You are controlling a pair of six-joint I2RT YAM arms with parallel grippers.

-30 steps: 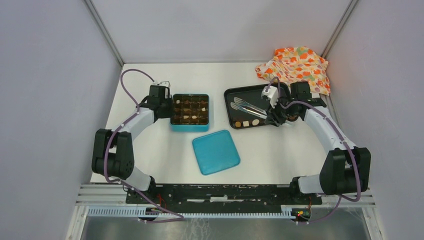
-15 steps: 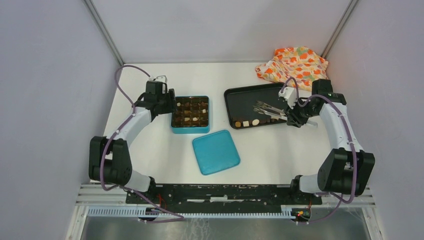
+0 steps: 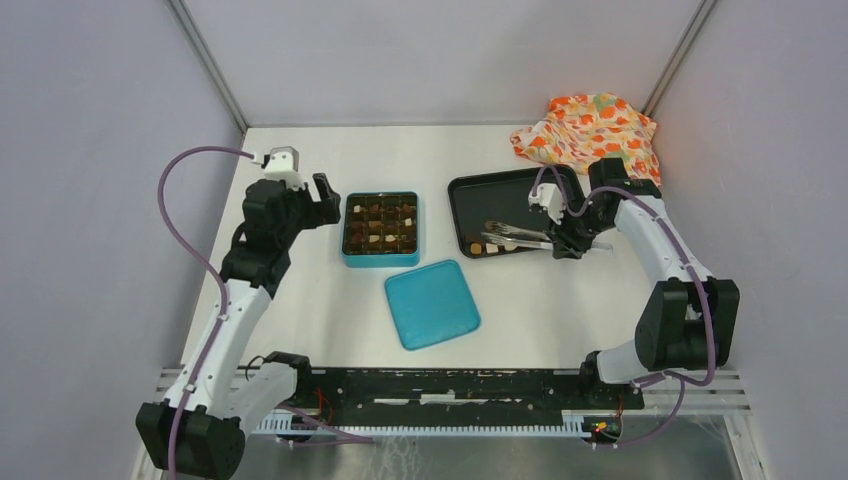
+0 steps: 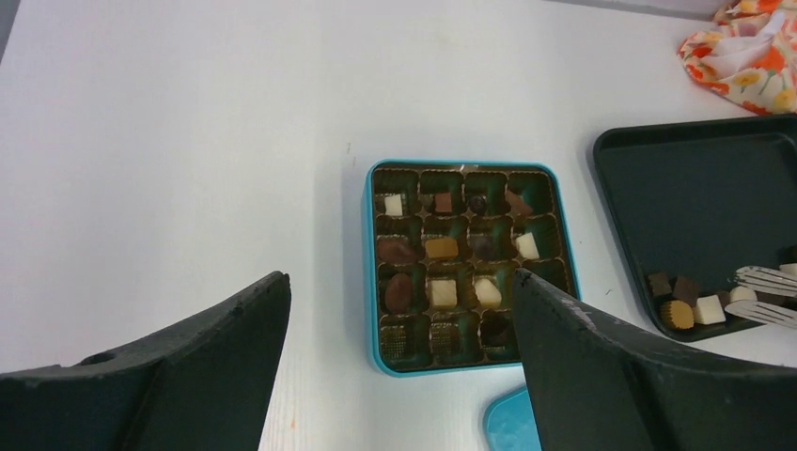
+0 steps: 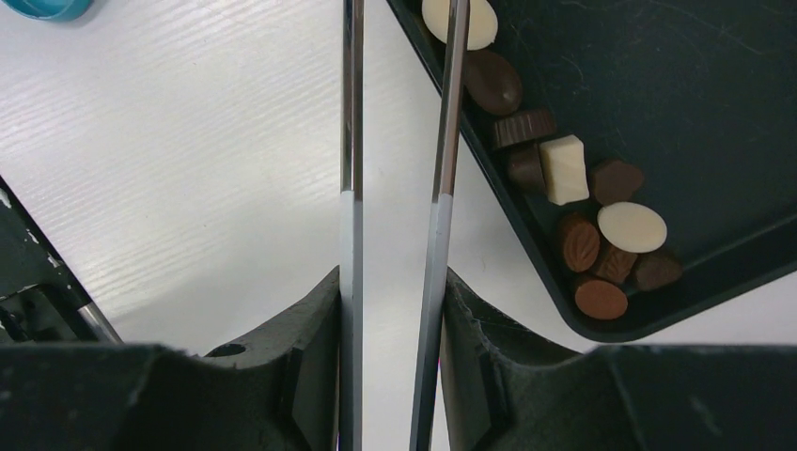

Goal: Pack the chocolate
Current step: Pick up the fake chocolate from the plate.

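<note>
The chocolate lies in two places. Several pieces fill cells of the teal box [image 3: 345, 255] [image 4: 370, 282], such as the chocolates [image 4: 442, 249] in its middle rows. Several more chocolates [image 3: 485, 246] [image 5: 583, 216] lie in the near corner of the black tray [image 3: 500, 195] [image 5: 677, 85]. My left gripper [image 3: 325, 200] [image 4: 399, 275] hangs open and empty, above and left of the box. My right gripper [image 3: 565, 238] [image 5: 392, 282] holds the metal tongs [image 3: 520, 235] [image 5: 350, 141], whose arms stand apart and point along the tray's near edge toward the loose pieces.
The teal lid [image 3: 431, 303] lies flat on the table in front of the box. An orange flowery cloth [image 3: 590, 130] [image 4: 747, 42] is bunched at the back right corner, behind the tray. White walls close in both sides.
My left gripper has opened and risen back to the left, away from the box. My right arm has swung the tongs round, their tips now toward the tray's near-left corner.
</note>
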